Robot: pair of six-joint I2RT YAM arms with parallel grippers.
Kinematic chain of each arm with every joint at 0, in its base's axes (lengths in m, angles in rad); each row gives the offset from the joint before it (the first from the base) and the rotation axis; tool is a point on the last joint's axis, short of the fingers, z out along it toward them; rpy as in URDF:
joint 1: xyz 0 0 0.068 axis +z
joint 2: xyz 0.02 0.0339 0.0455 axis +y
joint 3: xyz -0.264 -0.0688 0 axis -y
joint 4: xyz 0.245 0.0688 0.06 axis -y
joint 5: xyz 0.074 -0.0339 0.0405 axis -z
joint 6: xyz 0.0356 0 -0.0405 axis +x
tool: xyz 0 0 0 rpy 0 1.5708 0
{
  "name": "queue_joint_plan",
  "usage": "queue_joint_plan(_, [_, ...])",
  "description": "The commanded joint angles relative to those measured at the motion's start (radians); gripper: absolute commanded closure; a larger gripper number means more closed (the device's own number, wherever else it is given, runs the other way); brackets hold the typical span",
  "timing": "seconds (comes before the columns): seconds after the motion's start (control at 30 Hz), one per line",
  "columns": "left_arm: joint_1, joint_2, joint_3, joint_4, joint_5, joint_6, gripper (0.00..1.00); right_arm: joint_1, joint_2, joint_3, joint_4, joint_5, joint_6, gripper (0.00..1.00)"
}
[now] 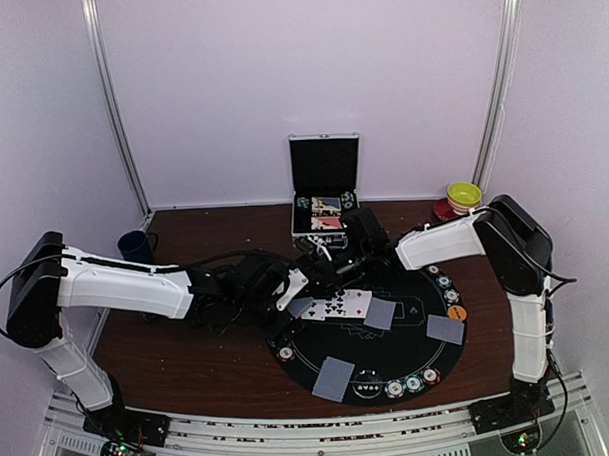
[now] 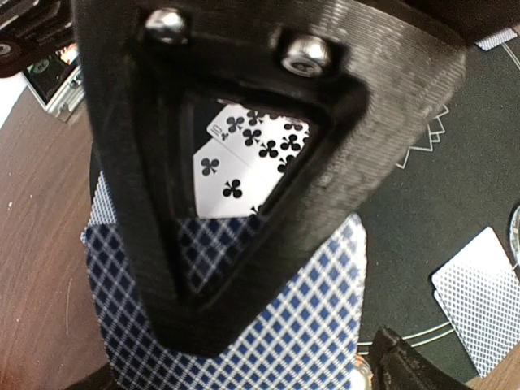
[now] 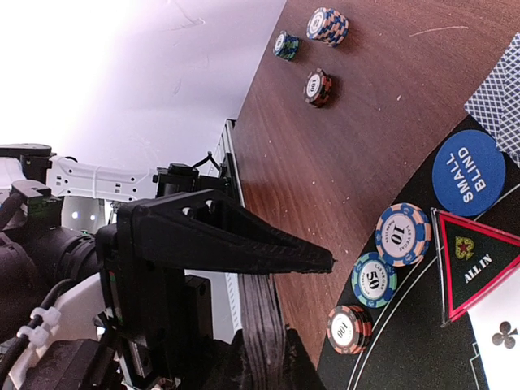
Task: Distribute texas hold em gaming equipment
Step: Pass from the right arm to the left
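Nearest me, a face-down card (image 1: 335,379) lies on the mat (image 1: 389,355). My left fingers (image 2: 146,244) stand wide over a blue-backed card (image 2: 268,341); gripped or not, I cannot tell. Beyond, the clubs (image 2: 244,154) lie face up; right fingers (image 3: 244,244) apart. I'd set the next card flat, clear of those

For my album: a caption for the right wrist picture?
Right gripper, open, beside chips, a blue Small Blind button and a red All In marker.
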Motion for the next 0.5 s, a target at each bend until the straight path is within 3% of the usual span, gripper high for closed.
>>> queue_joint_plan(0.0, [-0.002, 0.0, 0.0, 0.116, 0.021, 0.037, 0.16, -0.028, -0.056, -0.01, 0.011, 0.028, -0.009, 1.0])
queue_joint_plan(0.47, [0.011, 0.02, -0.017, 0.21, 0.074, 0.075, 0.44, -0.034, -0.04, 0.006, -0.031, 0.028, -0.037, 1.0])
